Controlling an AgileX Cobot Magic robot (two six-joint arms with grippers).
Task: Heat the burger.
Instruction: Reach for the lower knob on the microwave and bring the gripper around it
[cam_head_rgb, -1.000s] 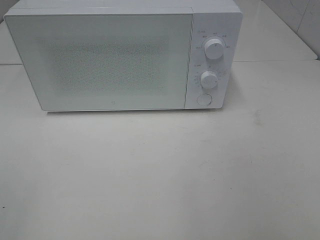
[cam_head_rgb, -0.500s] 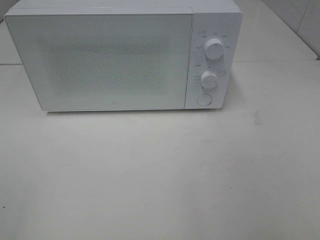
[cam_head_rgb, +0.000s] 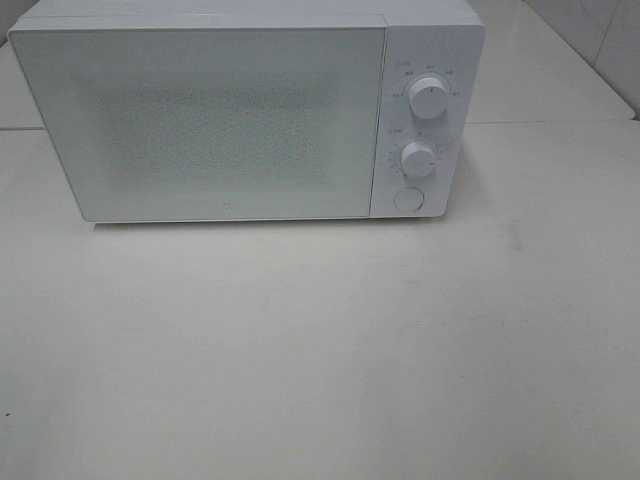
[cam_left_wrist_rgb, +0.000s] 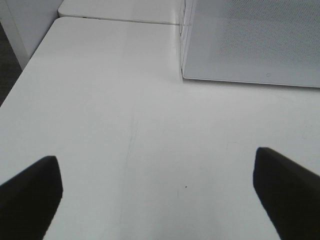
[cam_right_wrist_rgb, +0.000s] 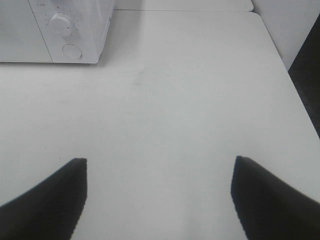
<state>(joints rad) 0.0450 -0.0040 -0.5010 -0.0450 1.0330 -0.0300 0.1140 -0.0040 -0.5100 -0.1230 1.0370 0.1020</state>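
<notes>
While burger shows in no view, its place relative to either gripper cannot be told. Left gripper (cam_left_wrist_rgb: 155, 162): jaws spread wide, nothing between, over white table (cam_head_rgb: 320, 350) near microwave (cam_head_rgb: 230, 120) left front corner. Microwave: door closed, interior hidden behind dotted panel; upper knob (cam_head_rgb: 428, 97), lower knob (cam_head_rgb: 418, 159), 1 round button (cam_head_rgb: 407, 199). Right gripper (cam_right_wrist_rgb: 159, 161): jaws apart, empty, over table right of microwave; fingers cut off by frame.

Mock kitchen or lab: white microwave (cam_head_rgb: 230, 120) on plain white table (cam_head_rgb: 320, 350), tiled wall (cam_head_rgb: 612, 40) behind.
</notes>
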